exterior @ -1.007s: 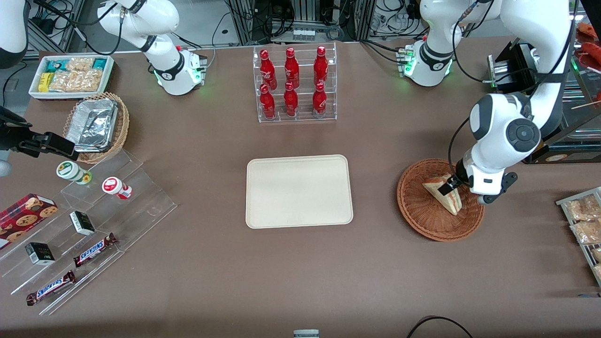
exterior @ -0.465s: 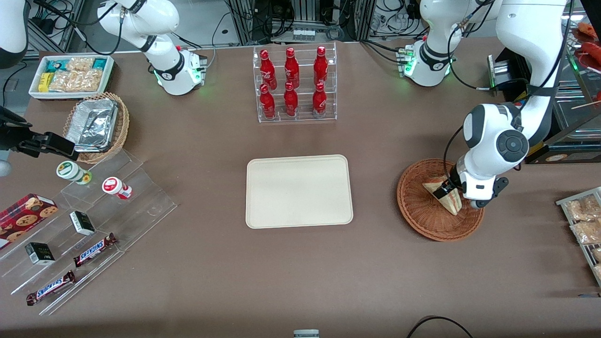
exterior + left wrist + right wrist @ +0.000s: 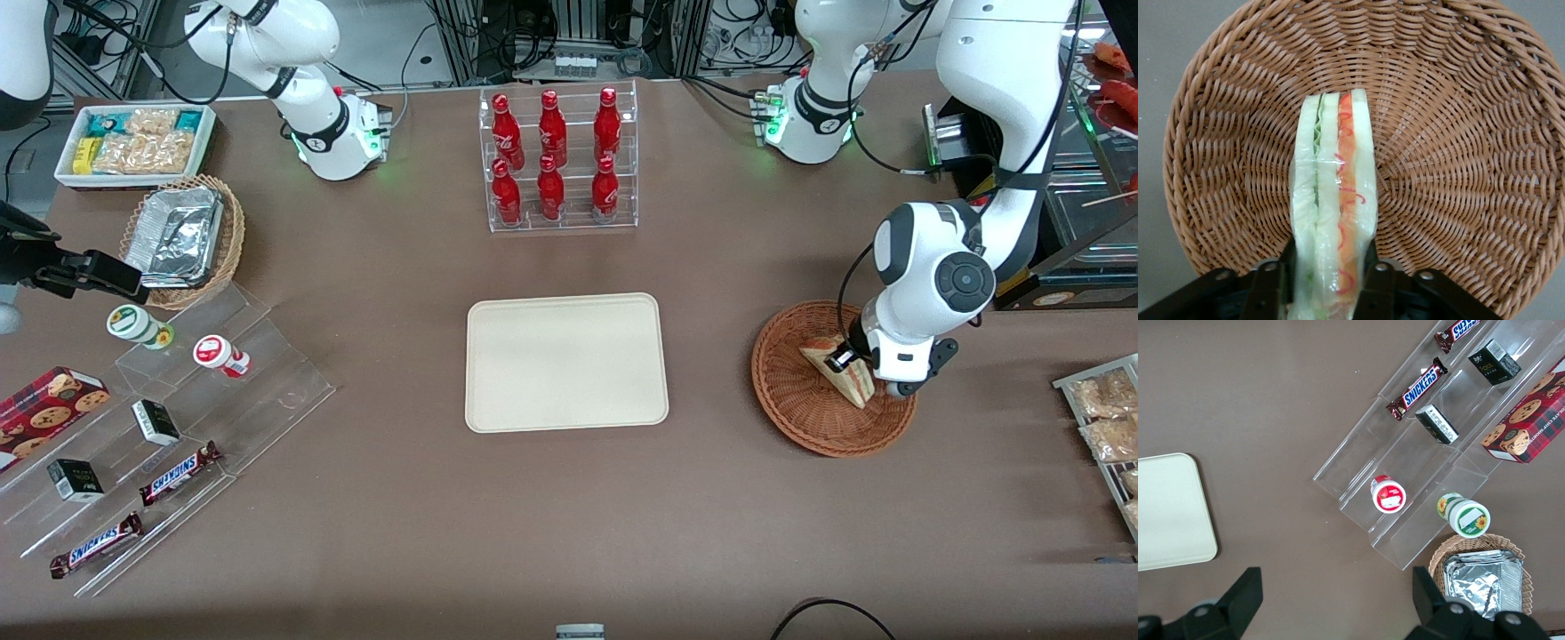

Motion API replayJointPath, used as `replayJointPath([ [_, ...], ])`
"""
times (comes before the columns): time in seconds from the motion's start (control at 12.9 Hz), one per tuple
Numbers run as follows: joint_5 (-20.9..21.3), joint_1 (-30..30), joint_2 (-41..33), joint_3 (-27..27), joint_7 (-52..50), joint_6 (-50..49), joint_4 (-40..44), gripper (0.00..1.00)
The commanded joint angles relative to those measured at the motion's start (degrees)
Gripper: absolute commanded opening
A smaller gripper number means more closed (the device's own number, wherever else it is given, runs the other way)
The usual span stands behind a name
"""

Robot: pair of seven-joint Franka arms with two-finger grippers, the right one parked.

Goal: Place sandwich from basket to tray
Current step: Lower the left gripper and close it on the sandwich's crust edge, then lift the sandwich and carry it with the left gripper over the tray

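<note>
The sandwich, a plastic-wrapped wedge of white bread with red and green filling, stands on edge in the round reddish-brown wicker basket toward the working arm's end of the table. My gripper is down in the basket and shut on the sandwich's end. In the left wrist view the black fingers press both sides of the sandwich, with the basket weave all around it. The cream tray lies flat at the table's middle with nothing on it.
A clear rack of red bottles stands farther from the front camera than the tray. Toward the parked arm's end are a tan basket of foil trays, a white bin of snacks and an acrylic stand with candy bars. Snack packets lie beside the basket.
The left arm has shifted slightly toward the tray and lowered, bringing its gripper closer around the sandwich. The sandwich and basket stay where they were.
</note>
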Motion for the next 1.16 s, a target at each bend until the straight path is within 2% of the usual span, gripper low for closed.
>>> replayJointPath([
  [0.0, 0.1, 0.0, -1.6, -0.1, -0.2, -2.1, 0.9, 0.00],
  [0.39, 0.4, -1.8, -1.5, -1.1, 3.1, -21.3, 14.7, 0.00],
  [0.77, -0.2, -9.2, -0.3, -1.6, 6.1, -23.7, 18.5, 0.00],
  [0.93, -3.0, -13.2, 1.3, -1.7, 6.1, -23.3, 19.4, 0.00],
  [1.08, -3.7, -18.2, 3.5, -1.7, 5.4, -23.8, 22.7, 0.00],
])
